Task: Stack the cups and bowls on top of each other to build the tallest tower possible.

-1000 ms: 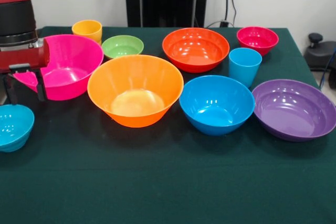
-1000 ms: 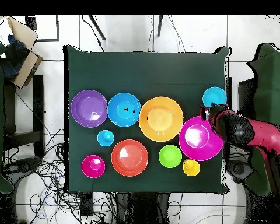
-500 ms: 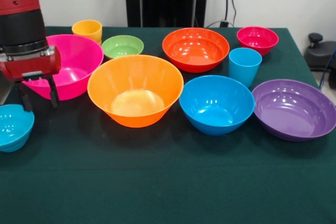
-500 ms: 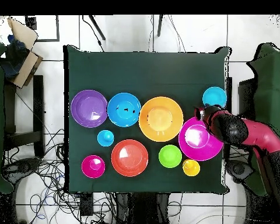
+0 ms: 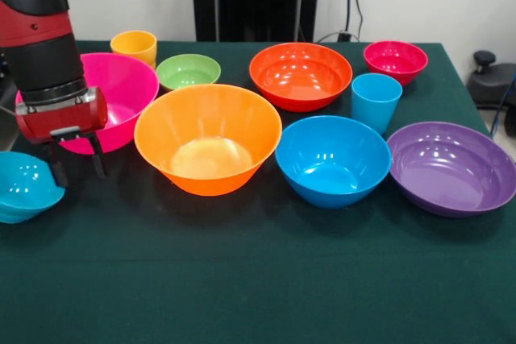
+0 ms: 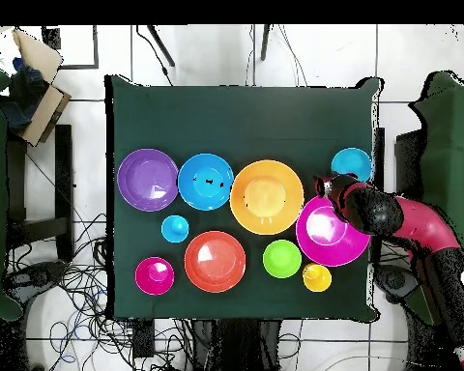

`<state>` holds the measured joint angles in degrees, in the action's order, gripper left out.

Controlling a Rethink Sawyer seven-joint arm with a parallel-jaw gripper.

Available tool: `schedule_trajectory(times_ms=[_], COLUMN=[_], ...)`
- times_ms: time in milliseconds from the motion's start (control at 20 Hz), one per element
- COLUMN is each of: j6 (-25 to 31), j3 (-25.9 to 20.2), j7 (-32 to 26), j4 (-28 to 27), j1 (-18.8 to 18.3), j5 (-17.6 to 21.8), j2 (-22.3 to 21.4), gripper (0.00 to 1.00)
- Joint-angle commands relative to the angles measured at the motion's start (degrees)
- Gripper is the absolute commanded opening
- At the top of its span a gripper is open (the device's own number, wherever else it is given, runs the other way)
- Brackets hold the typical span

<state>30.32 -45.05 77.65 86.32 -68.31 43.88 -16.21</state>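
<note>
Fingers (image 5: 58,168) point down, spread apart and empty, tips low over the bench (image 5: 258,279) between the pink bowl (image 5: 121,94) and the teal bowl (image 5: 24,187), which sits tilted at the bench edge. Gripper (image 5: 76,163) hangs in front of the pink bowl's rim. Large orange bowl (image 5: 208,138) sits mid-bench, just beside the pink one. Blue bowl (image 5: 333,159), purple bowl (image 5: 451,168), red-orange bowl (image 5: 301,76), green bowl (image 5: 188,71), magenta bowl (image 5: 395,60), yellow cup (image 5: 134,46), blue cup (image 5: 376,101) all stand separately, nothing stacked.
</note>
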Motion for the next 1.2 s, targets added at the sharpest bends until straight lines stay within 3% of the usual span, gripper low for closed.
schedule_trajectory(times_ms=[50, 900, 1200], j6=[4.81, 6.15, 6.22], j3=[-2.01, -2.53, -2.72], j7=[-19.56, -17.94, -19.22], j4=[-5.12, -3.93, -5.56], j1=[-0.46, -0.84, -0.79], j5=[2.69, 2.95, 3.29], j2=[3.98, 1.85, 2.91], gripper=[1.0, 1.0, 1.0])
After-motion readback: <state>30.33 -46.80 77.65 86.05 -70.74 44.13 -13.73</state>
